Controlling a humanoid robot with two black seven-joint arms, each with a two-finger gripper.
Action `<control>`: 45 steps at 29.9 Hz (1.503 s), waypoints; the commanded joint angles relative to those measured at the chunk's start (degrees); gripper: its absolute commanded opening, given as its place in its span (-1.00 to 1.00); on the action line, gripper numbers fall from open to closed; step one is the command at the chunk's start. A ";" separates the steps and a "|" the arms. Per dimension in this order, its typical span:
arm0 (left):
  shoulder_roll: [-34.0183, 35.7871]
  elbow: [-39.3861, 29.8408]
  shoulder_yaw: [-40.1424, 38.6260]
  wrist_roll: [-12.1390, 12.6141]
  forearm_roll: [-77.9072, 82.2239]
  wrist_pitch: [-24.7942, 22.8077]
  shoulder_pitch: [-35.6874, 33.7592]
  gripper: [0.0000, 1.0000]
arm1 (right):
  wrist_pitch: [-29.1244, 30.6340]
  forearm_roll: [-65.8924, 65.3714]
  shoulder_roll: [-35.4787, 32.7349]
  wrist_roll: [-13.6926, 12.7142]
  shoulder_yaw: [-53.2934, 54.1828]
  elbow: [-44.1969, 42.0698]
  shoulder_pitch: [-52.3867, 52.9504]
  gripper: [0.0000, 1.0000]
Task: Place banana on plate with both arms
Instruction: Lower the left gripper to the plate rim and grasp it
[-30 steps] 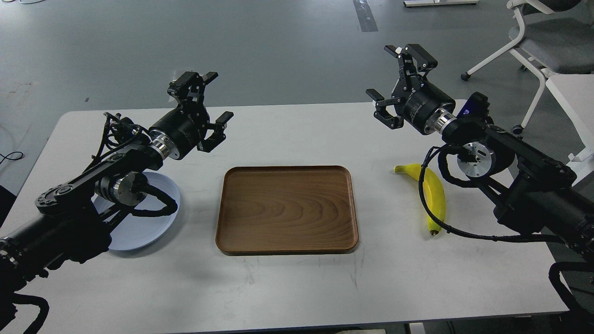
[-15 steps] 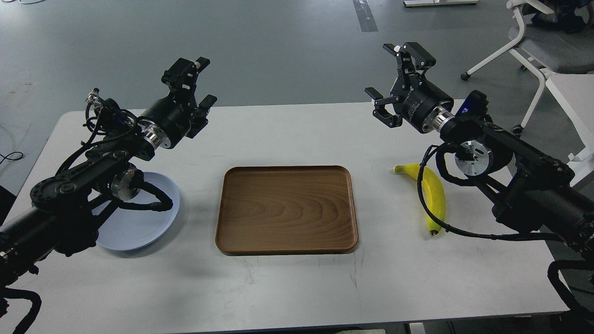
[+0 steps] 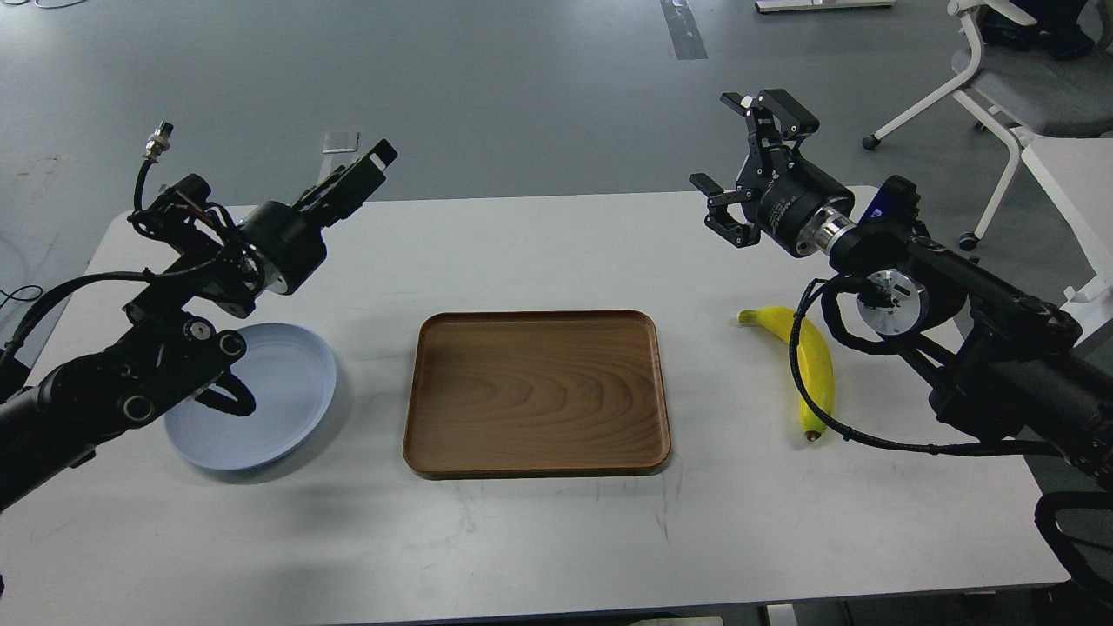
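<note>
The yellow banana lies on the white table at the right, partly crossed by a black cable of my right arm. The pale blue-grey plate sits at the left, its left part hidden under my left arm. My right gripper is open and empty, raised above the table's far right, beyond the banana. My left gripper is raised above the table's far left, beyond the plate; I see it edge-on, so its fingers cannot be told apart. It holds nothing that I can see.
A brown wooden tray lies in the table's middle between plate and banana. A white office chair and a second white table's edge stand at the far right. The table ends close behind both grippers.
My left arm has swung left and rotated its wrist, turning the gripper edge-on and uncovering more of the plate. My right gripper has stayed essentially still. Banana, plate and tray have not moved.
</note>
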 commanded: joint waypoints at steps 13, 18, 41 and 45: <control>18.32 0.87 8.68 -0.31 1.51 3.94 11.34 0.95 | 0.00 0.09 -2.30 0.00 -0.10 0.09 -0.44 1.00; 18.15 0.96 8.77 -0.40 1.60 8.43 17.94 0.95 | 0.00 0.09 -2.30 0.00 -0.18 0.17 -0.44 1.00; 14.37 8.25 8.77 -1.71 -2.18 7.81 20.23 0.83 | -0.17 0.09 -3.18 0.00 -0.18 0.52 -0.88 1.00; 14.19 8.26 8.86 -1.71 -2.18 7.73 20.41 0.57 | -0.17 0.09 -3.53 0.00 -0.27 0.61 -0.88 1.00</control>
